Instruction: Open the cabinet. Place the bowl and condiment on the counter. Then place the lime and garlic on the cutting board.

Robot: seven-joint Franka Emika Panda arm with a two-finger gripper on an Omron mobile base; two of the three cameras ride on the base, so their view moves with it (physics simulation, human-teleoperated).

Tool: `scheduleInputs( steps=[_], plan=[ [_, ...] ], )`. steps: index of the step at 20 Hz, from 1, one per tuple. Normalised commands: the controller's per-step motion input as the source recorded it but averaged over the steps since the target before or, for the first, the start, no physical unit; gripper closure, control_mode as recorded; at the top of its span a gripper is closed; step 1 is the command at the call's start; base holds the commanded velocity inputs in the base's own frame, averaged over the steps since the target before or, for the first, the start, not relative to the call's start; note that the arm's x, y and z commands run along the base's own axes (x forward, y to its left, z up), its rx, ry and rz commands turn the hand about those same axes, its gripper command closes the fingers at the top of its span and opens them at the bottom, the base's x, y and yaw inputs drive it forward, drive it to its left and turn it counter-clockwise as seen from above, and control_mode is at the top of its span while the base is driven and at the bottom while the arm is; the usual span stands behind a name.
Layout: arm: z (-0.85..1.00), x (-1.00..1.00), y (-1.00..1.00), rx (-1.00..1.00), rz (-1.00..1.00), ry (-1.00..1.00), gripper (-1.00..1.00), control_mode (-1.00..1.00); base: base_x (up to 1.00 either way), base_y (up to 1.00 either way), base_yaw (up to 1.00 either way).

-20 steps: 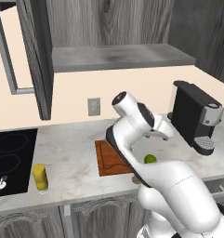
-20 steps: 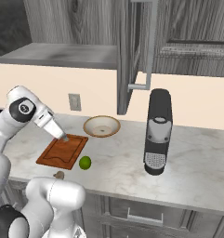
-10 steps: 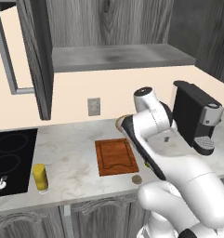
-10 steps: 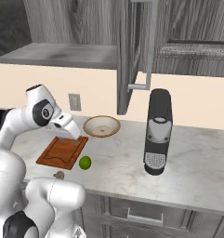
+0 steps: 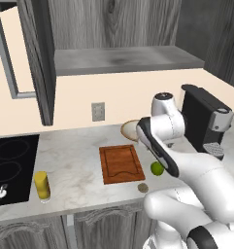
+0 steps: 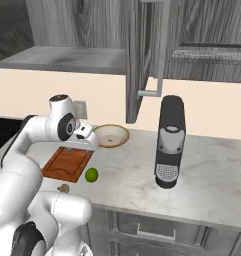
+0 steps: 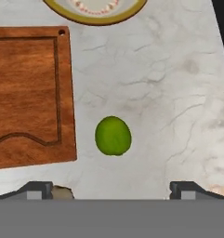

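Observation:
The wall cabinet (image 5: 38, 53) stands open, its shelf bare. On the counter (image 5: 75, 160) sit the cream bowl (image 6: 110, 135) at the back, the yellow condiment bottle (image 5: 41, 185) near the cooktop, and the reddish cutting board (image 5: 121, 163) with nothing on it. The lime (image 7: 113, 135) lies on the stone just right of the board, and the garlic (image 6: 64, 188) rests near the counter's front edge. My gripper (image 6: 78, 148) hangs open above the lime. In the hand view the lime sits centred between the two fingertips (image 7: 39, 190), well below them.
A black coffee machine (image 6: 169, 140) stands on the counter to the right. The black cooktop (image 5: 11, 165) lies at the far left. The open cabinet door (image 6: 137, 55) hangs out over the counter above the bowl.
The arm has swung right, from over the cutting board to above the lime. The gripper stayed open. Nothing on the counter moved.

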Motion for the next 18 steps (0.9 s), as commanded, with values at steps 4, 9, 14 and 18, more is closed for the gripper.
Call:
scheduleInputs(
  steps=[4, 9, 14, 18],
  plan=[
    [-0.24, 0.27, -0.07, 0.16, 0.18, 0.01, -1.0, -1.0, 0.0, 0.0, 0.0],
    [-0.29, 0.17, -0.01, 0.13, 0.14, 0.0, -1.0, -1.0, 0.0, 0.0, 0.0],
    [-0.26, 0.07, -0.01, 0.1, 0.1, 0.0, -1.0, -1.0, 0.0, 0.0, 0.0],
    [-0.13, 0.0, -0.04, 0.01, -0.01, 0.0, -1.0, -1.0, 0.0, 0.0, 0.0]
  ],
)
